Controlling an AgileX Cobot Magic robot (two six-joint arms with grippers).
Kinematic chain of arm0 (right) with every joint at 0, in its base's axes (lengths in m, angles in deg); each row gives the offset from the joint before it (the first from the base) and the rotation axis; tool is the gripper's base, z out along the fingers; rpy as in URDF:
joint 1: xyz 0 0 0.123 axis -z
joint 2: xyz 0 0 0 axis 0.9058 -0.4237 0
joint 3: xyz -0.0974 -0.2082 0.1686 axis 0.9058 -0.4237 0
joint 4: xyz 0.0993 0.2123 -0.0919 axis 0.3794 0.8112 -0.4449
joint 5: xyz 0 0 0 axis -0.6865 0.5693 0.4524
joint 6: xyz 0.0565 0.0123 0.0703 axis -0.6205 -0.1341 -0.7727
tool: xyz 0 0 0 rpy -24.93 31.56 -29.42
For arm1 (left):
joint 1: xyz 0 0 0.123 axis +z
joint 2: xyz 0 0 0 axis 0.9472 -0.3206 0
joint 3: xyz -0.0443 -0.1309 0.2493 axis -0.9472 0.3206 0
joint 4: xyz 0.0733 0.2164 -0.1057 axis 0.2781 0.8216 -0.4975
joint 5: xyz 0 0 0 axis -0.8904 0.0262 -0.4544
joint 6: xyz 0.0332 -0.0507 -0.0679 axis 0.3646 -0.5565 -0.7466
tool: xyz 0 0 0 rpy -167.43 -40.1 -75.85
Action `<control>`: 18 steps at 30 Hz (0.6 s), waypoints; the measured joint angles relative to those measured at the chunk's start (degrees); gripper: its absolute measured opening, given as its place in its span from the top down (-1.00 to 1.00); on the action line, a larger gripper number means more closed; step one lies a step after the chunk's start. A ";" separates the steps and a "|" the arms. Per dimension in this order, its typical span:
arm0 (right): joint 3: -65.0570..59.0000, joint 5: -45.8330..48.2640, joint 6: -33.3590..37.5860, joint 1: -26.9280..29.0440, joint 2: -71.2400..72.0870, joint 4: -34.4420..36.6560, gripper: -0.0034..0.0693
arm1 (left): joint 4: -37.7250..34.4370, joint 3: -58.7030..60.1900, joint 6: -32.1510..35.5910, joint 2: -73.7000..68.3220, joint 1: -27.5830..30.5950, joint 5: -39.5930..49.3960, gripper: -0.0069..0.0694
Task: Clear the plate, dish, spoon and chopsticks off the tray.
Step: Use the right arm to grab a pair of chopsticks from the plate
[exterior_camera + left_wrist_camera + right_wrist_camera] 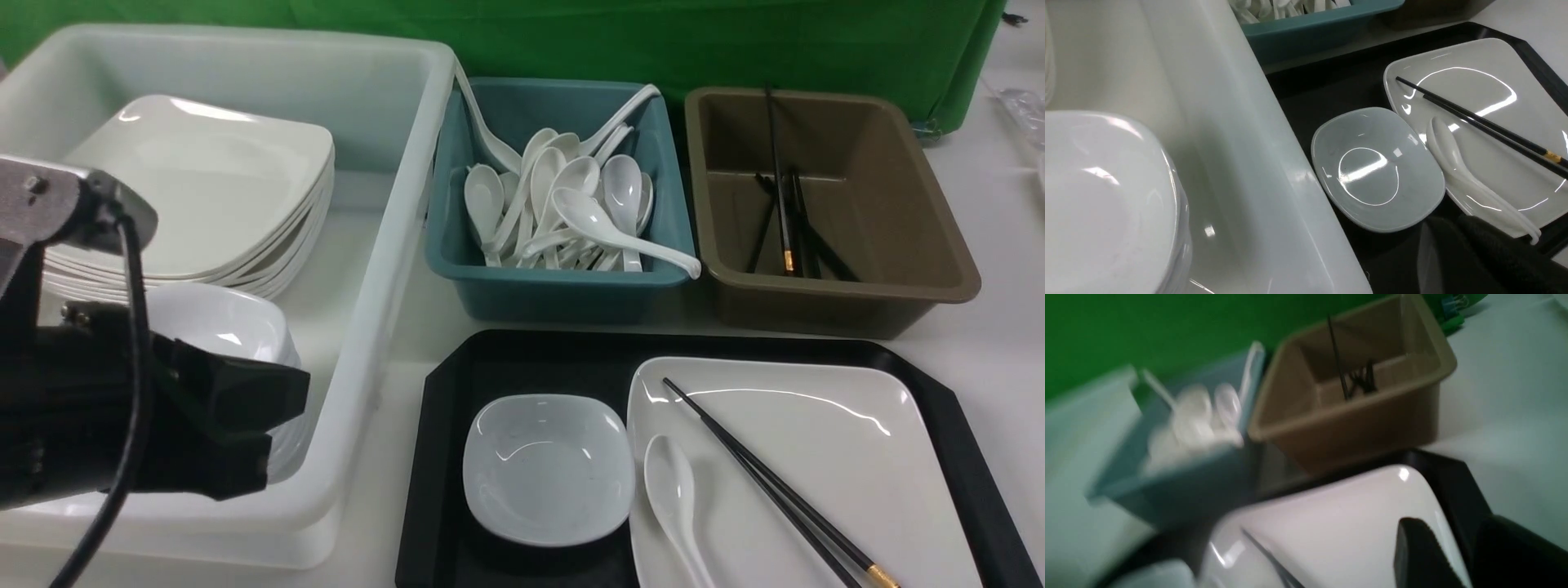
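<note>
The black tray (pixel 531 367) holds the small white dish (pixel 547 467) on its left and the large white plate (pixel 824 465) on its right. The white spoon (pixel 673 498) and the black chopsticks (pixel 767 482) lie on the plate. My left gripper (pixel 269 425) hangs over the white tub's near end, left of the tray. In the left wrist view its fingers (pixel 1453 222) look shut and empty, near the dish (pixel 1376 167) and spoon (pixel 1470 179). My right gripper (pixel 1457 535) is open and empty over the plate's (pixel 1331 522) edge; it is out of the front view.
A white tub (pixel 392 245) at the left holds stacked plates (pixel 204 188) and stacked dishes (pixel 220 322). A teal tub (pixel 555 286) of spoons and a brown tub (pixel 841 286) with chopsticks stand behind the tray. A green cloth hangs at the back.
</note>
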 joint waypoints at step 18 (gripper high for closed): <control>44.56 51.09 26.64 -11.80 -55.94 -5.06 0.34 | -13.21 0.00 20.26 1.10 0.00 0.87 0.77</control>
